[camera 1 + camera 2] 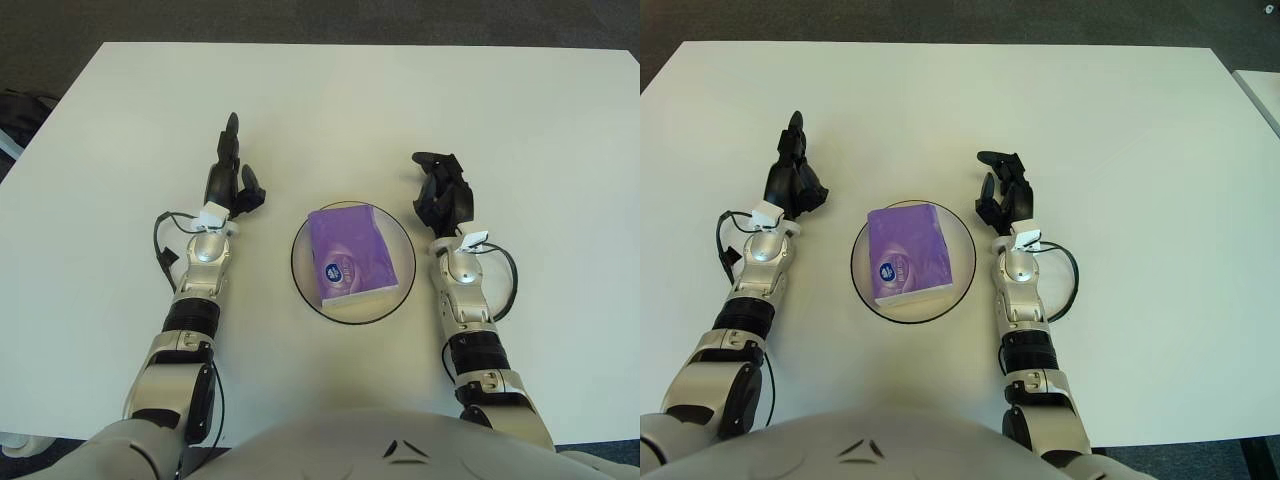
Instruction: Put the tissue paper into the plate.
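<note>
Left hand (228,180): fingers extended, gripping nothing. Right hand (441,194): fingers loosely spread, gripping nothing. Between the two sets of fingers, the purple tissue paper pack (349,254) lies flat inside the clear plate (303,283) (round logo toward the robot). The plate rests on the white tabletop (540,140).

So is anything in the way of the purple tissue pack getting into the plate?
No. The tissue pack already lies in the plate. The left hand shows to the plate's left and the right hand to its right, both empty. Only bare table shows between each hand and the plate.
</note>
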Motion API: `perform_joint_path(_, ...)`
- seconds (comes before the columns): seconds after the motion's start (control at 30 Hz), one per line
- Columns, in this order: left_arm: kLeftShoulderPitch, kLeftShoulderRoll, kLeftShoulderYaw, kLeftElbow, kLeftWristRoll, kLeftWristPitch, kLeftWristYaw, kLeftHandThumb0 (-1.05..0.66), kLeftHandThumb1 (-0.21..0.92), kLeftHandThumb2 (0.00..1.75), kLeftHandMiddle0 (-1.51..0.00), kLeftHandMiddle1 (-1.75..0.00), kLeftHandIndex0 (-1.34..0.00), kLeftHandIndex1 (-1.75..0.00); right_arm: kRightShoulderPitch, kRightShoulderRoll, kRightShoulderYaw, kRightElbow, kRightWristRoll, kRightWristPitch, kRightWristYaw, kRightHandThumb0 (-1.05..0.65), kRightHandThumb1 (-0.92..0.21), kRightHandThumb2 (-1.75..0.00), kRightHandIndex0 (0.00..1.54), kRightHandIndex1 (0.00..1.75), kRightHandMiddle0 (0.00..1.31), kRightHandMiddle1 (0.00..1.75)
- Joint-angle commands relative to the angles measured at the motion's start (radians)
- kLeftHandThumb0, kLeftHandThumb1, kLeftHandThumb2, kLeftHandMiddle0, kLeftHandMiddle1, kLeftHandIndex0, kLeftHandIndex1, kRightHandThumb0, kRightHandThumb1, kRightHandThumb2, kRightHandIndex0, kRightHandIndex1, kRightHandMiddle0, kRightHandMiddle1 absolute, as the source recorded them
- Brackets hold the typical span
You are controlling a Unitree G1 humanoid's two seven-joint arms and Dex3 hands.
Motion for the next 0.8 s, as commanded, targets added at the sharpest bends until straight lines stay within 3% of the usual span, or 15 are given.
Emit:
perform_joint_path(0.0, 0.109, -0.014, -0.015, 0.081, 0.027, -0.017, 0.017, -0.89, 0.92, 1.07, 0.00, 0.00, 0.00, -0.11, 0.093, 0.003, -0.003, 0.058, 0.008, 0.092, 0.002, -0.50, -0.92, -0.81, 0.56, 0.66, 0.34, 1.04)
perform_joint_path(0.77, 0.116, -0.010, -0.015, 0.112, 0.031, -0.052, 0.038, -0.91, 0.92, 1.03, -0.02, -0.01, 0.00, -0.15, 0.086, -0.008, -0.007, 0.071, 0.012, 0.085, 0.014, -0.50, -0.92, -0.81, 0.56, 0.66, 0.34, 1.04)
